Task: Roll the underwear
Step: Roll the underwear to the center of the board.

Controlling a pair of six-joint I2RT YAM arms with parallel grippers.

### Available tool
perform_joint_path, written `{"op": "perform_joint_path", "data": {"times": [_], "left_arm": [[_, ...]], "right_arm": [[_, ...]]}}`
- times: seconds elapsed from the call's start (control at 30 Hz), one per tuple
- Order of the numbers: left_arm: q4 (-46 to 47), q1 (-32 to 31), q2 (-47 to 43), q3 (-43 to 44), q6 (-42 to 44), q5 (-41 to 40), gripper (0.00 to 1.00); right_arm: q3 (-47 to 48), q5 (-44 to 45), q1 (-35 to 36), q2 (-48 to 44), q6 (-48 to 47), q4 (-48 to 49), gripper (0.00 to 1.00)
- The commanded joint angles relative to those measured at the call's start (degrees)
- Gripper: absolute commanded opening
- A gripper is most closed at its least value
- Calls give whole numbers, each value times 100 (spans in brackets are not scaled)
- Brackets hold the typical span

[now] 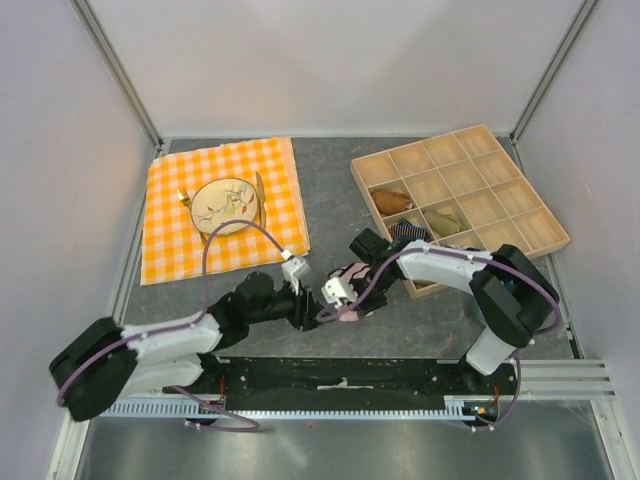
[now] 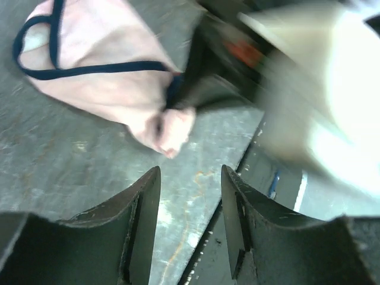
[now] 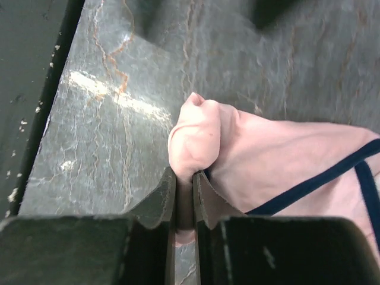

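Note:
The underwear [image 3: 267,160] is pale pink fabric with thin navy edging [image 2: 89,70], lying bunched on the grey table near its front edge. My right gripper [image 3: 185,175] is shut on a pinched fold at the fabric's end. In the left wrist view, my left gripper [image 2: 190,172] stands open just short of the underwear [image 2: 107,89], with nothing between its fingers, and the right arm shows as a blur partly in front of the fabric. From above, both grippers meet at the small pink bundle [image 1: 347,313], the left gripper [image 1: 305,300] on its left and the right gripper [image 1: 338,300] over it.
An orange checked cloth [image 1: 170,250] at the back left carries a plate [image 1: 227,205] with a fork and knife. A wooden compartment tray [image 1: 520,195] at the back right holds several rolled garments [image 1: 392,201]. The table's front edge [image 2: 214,225] runs close under the grippers.

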Motion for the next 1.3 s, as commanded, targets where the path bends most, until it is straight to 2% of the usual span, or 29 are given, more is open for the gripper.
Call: {"op": "perform_joint_path", "data": {"times": [0.0, 0.07, 0.17, 0.3, 0.37, 0.5, 0.63, 0.93, 0.97, 1.07, 1.1, 1.13, 1.27], "left_arm": [[645, -1019, -1494, -858, 1519, -1653, 52], [823, -1571, -1915, -1105, 1854, -1945, 52], [868, -2126, -1971, -1098, 2505, -2315, 53], [842, -2672, -1340, -685, 3653, -2709, 55], [798, -2909, -910, -353, 4043, -2859, 55], [613, -3121, 424, 316, 4938, -3106, 57], [464, -3192, 1348, 914, 5424, -3203, 58], [271, -3236, 2493, 1547, 5855, -3581, 56], [235, -3236, 2642, 1626, 5855, -3607, 54], [-71, -3227, 2810, 1828, 5715, -3634, 33], [-194, -3227, 2889, 1890, 5558, -3573, 12], [-448, -3209, 2907, 1952, 5443, -3563, 2], [-1038, -3209, 2820, 2032, 4479, -3380, 2]], "right_arm": [[620, -1374, -630, 674, 9, -1607, 11], [963, -1691, -754, 1000, -97, -1995, 12], [1377, -1894, -973, 1712, -219, -2655, 12], [1851, -2132, -1255, 2651, -527, -3541, 13], [1940, -2114, -1412, 2838, -432, -3579, 13], [2019, -2070, -1528, 3093, -475, -3641, 13], [2002, -2070, -1572, 3093, -484, -3641, 13], [1975, -2044, -1615, 3102, -519, -3632, 14], [1975, -2044, -1616, 3102, -528, -3649, 14], [1958, -2035, -1607, 3015, -554, -3650, 20], [1958, -2000, -1607, 2945, -563, -3641, 22], [1958, -1974, -1624, 2892, -572, -3641, 28], [2054, -1781, -1817, 2357, -528, -3563, 35]]}}
